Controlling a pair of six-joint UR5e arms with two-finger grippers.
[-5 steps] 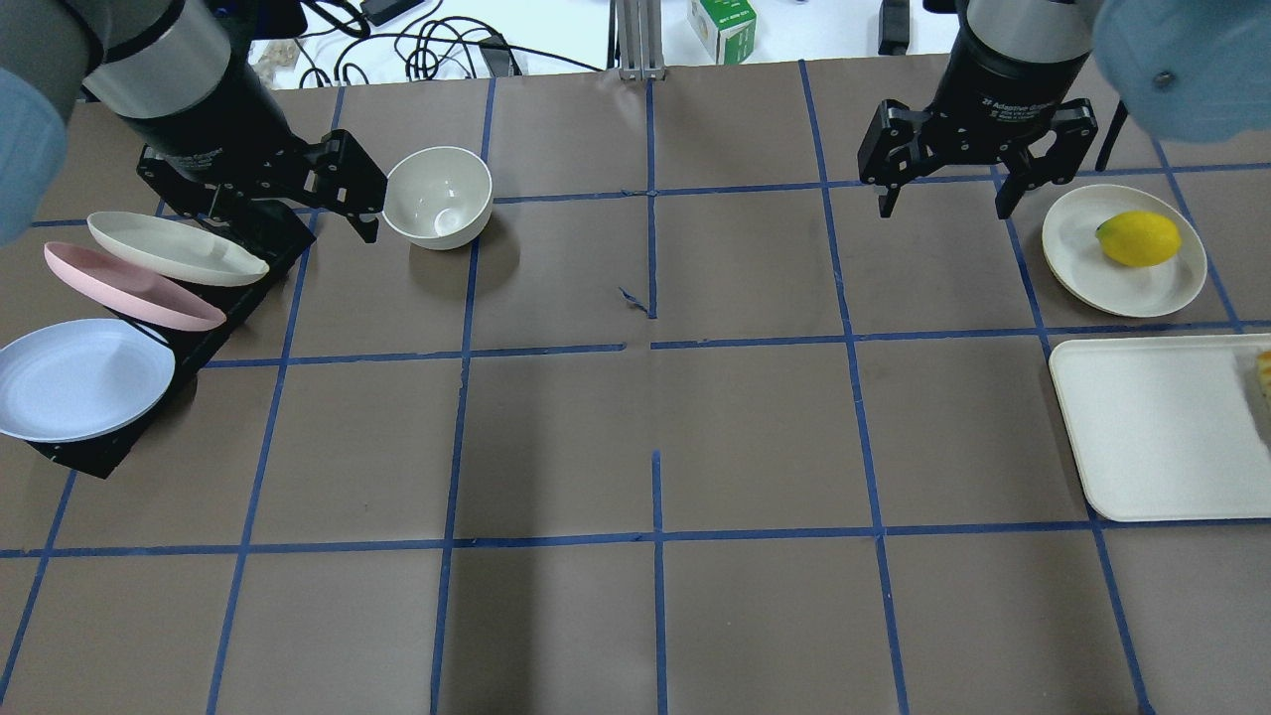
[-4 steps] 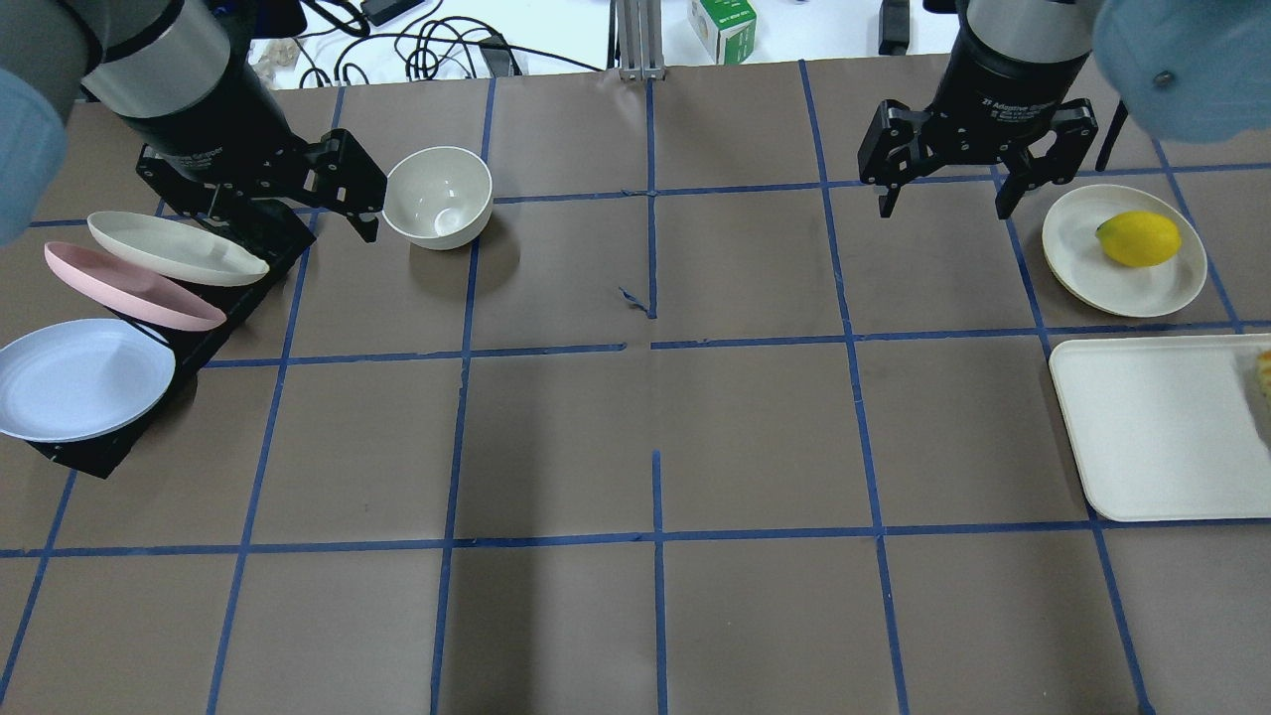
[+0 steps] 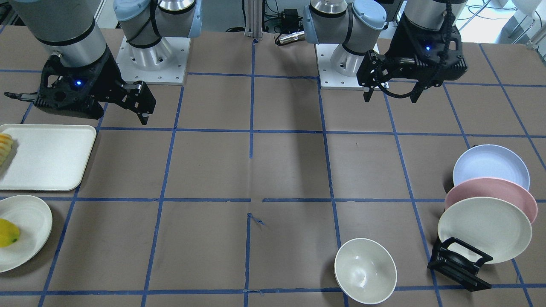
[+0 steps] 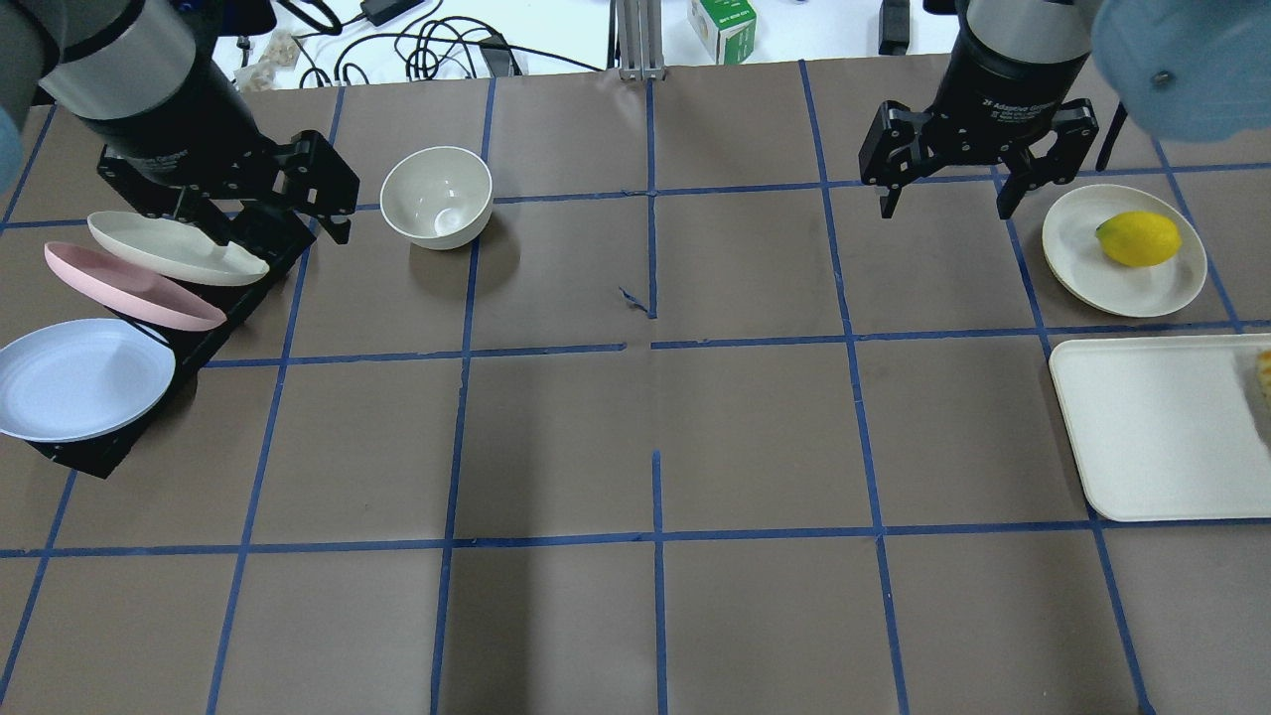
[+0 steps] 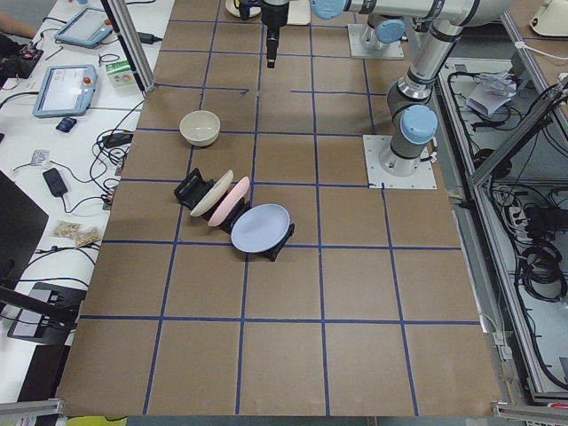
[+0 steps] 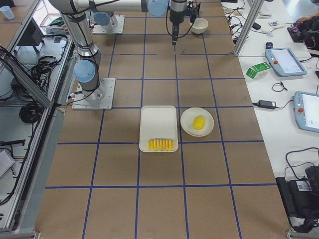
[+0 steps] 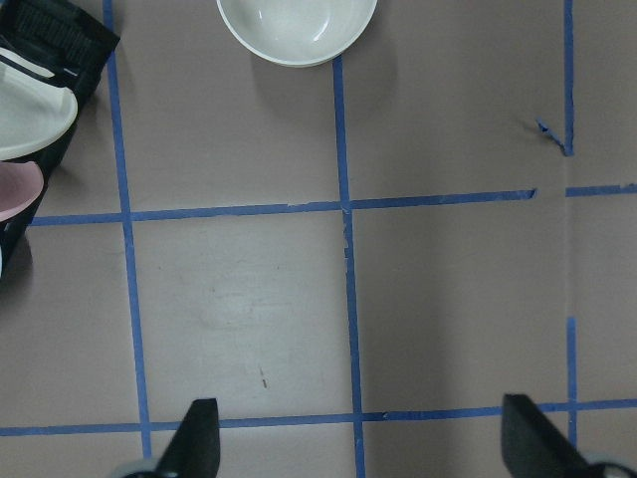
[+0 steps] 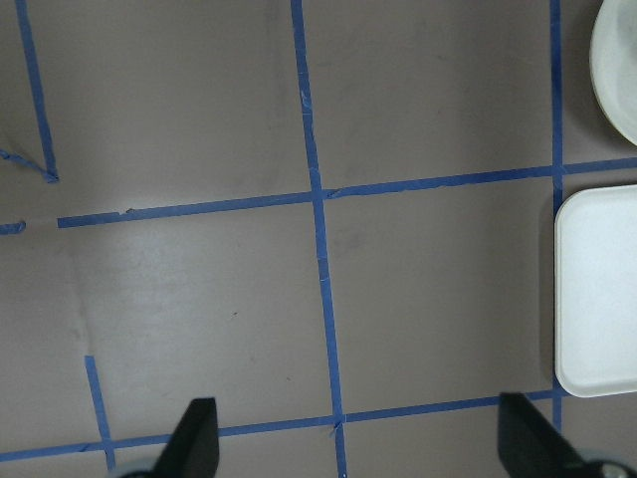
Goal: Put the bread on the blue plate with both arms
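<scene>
The bread (image 6: 161, 144) is a striped orange and yellow loaf lying on the outer end of the white tray (image 4: 1152, 427). It is cut off at the frame edge in the overhead view (image 4: 1264, 375) and the front view (image 3: 5, 149). The blue plate (image 4: 79, 377) leans in the nearest slot of a black rack (image 4: 89, 452); it also shows in the front view (image 3: 490, 166). My left gripper (image 4: 278, 233) is open and empty, high above bare table right of the rack. My right gripper (image 4: 943, 212) is open and empty, high above bare table left of the lemon plate.
A pink plate (image 4: 129, 288) and a cream plate (image 4: 174, 248) stand in the rack behind the blue one. A white bowl (image 4: 437, 197) sits right of the rack. A yellow lemon (image 4: 1138, 238) lies on a cream plate (image 4: 1082, 273) beyond the tray.
My left gripper has moved left and slightly back, away from the bowl. The right gripper and all objects have stayed put.
</scene>
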